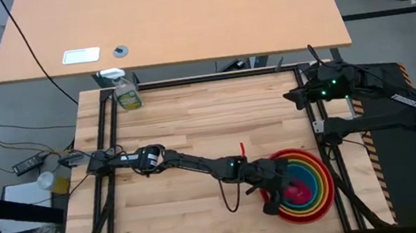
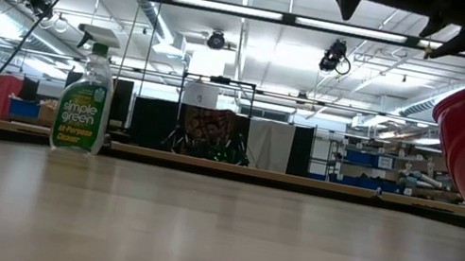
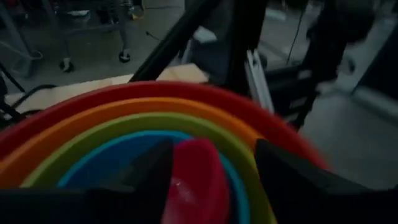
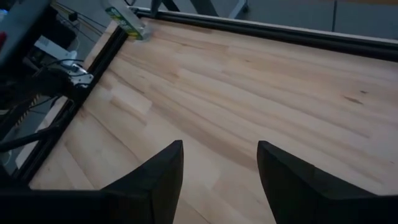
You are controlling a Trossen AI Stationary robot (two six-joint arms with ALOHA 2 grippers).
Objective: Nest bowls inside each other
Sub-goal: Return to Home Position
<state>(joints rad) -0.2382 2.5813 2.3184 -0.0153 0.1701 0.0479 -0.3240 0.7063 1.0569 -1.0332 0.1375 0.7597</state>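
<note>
At the four o'clock corner of the wooden counter (image 1: pixel 192 118) sits the nest. The large round red plastic bowl (image 3: pixel 186 90) cups the orange bowl (image 3: pixel 155 107), lime green bowl (image 3: pixel 143 124) and blue bowl (image 3: pixel 118 155), with the small pink bowl (image 3: pixel 196 177) innermost, still tipped. The left claw (image 3: pixel 214 149) straddles the pink bowl, fingers apart, likely letting go. The right claw (image 4: pixel 219 149) waits at one o'clock, spread.

Light wood plank worktop (image 1: pixel 209 124) in a black metal frame (image 1: pixel 188 81). Tan desk (image 1: pixel 181 24) behind it. Grey floor (image 1: pixel 397 37), loose cables (image 1: pixel 4 141) at one side. Low view: big open hall, ceiling strip lights (image 2: pixel 235 8), shelving (image 2: pixel 370 164) at the back.
</note>
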